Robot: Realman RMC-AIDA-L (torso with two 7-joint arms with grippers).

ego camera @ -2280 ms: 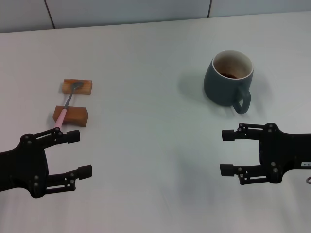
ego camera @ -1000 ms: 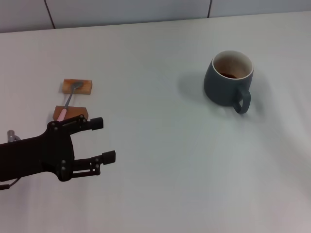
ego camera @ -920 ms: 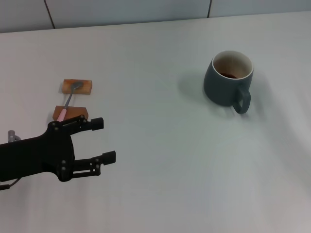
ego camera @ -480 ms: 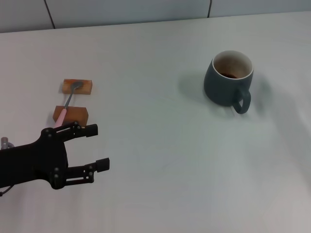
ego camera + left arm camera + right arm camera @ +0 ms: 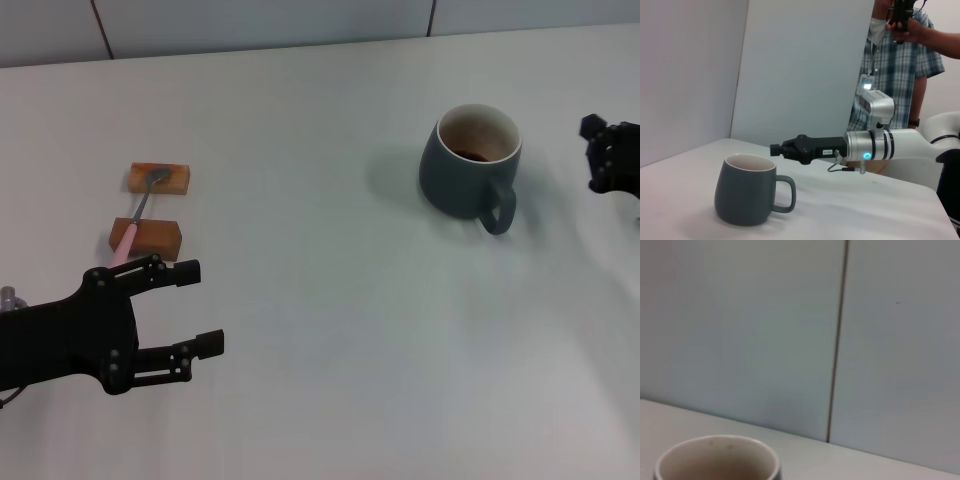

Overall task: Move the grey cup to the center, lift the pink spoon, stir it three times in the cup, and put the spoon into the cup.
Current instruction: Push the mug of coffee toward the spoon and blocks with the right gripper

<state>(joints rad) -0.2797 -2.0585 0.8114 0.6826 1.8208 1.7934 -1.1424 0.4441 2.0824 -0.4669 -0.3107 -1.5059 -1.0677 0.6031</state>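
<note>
R gripper [image 5: 600, 152] beside grey cup [image 5: 470, 165] on its right, not touching; fingers open/closed, can't tell. Cup right of ctr. Come in low, push body, slide w/o tilting. L gripper [image 5: 195, 308] open near pink spoon [image 5: 133, 222].

Light was even and fairly bright, with no glare on the white table [image 5: 320, 350]. The grey cup [image 5: 468, 165] threw a soft shadow to its left in the head view. The right wrist view was blurred throughout.
</note>
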